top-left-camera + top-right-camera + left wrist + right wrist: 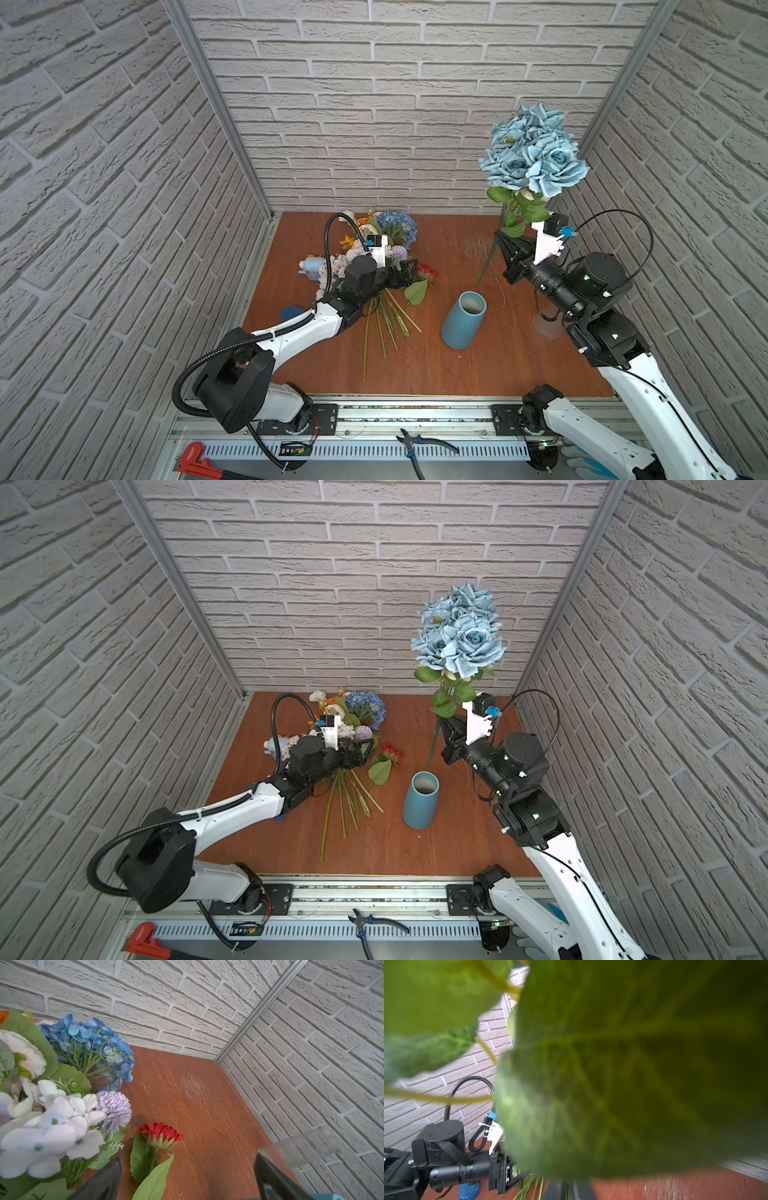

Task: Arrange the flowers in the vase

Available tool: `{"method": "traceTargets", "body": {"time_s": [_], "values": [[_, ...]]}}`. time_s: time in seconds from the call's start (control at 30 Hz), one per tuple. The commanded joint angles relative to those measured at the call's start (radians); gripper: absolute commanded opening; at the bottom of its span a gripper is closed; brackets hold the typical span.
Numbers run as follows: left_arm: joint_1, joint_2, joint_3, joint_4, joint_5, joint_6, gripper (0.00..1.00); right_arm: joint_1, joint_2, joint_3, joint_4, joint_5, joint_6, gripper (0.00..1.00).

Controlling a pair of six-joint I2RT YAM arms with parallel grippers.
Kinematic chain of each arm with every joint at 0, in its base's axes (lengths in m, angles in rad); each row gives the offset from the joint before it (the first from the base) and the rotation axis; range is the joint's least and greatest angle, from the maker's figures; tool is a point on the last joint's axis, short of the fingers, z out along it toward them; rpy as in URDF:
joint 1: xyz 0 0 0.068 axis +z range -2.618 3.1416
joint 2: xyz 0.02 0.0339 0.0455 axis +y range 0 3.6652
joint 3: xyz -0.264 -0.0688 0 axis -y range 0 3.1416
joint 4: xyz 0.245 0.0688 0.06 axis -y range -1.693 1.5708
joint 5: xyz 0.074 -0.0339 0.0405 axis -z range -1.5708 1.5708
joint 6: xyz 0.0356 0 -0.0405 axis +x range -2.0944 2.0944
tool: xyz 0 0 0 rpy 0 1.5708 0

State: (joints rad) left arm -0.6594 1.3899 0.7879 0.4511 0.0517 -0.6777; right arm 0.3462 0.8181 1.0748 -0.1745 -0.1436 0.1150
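Right pincer point(502, 243) grasps dusty-blue roses point(536, 158) at two o'clock, vase point(457, 328) empty; left pincer point(409, 272) hangs released over other flowers point(395, 228) at ten o'clock.

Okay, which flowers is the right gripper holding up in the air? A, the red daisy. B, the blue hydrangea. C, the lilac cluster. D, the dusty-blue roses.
D: the right gripper is shut on the stem of the dusty-blue roses, whose blooms stand high above it in both top views.
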Motion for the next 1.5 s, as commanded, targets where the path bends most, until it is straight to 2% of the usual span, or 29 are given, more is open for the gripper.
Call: {"method": "traceTargets", "body": {"time_s": [0.0,0.23,0.57,0.83,1.2,1.37,1.47], "values": [[0.001,0.005,0.028,0.046,0.010,-0.015,0.98,-0.001,0.014,-0.047,0.085,-0.004,-0.006,0.06],[0.001,-0.009,-0.004,0.041,-0.030,-0.026,0.98,0.000,0.005,-0.093,0.013,-0.073,0.045,0.06],[0.004,-0.003,-0.004,0.047,-0.040,-0.036,0.98,0.000,-0.111,-0.306,0.055,-0.017,0.103,0.06],[0.002,-0.010,-0.018,0.057,-0.035,-0.061,0.98,0.000,-0.111,-0.396,0.056,-0.014,0.162,0.08],[0.003,-0.042,-0.036,0.047,-0.058,-0.057,0.98,0.001,-0.167,-0.452,0.005,-0.038,0.204,0.23],[0.003,-0.054,-0.045,0.046,-0.062,-0.057,0.98,0.000,-0.178,-0.446,-0.048,-0.047,0.201,0.34],[0.002,-0.066,-0.052,0.041,-0.068,-0.056,0.98,0.000,-0.195,-0.437,-0.092,-0.047,0.192,0.44]]}}
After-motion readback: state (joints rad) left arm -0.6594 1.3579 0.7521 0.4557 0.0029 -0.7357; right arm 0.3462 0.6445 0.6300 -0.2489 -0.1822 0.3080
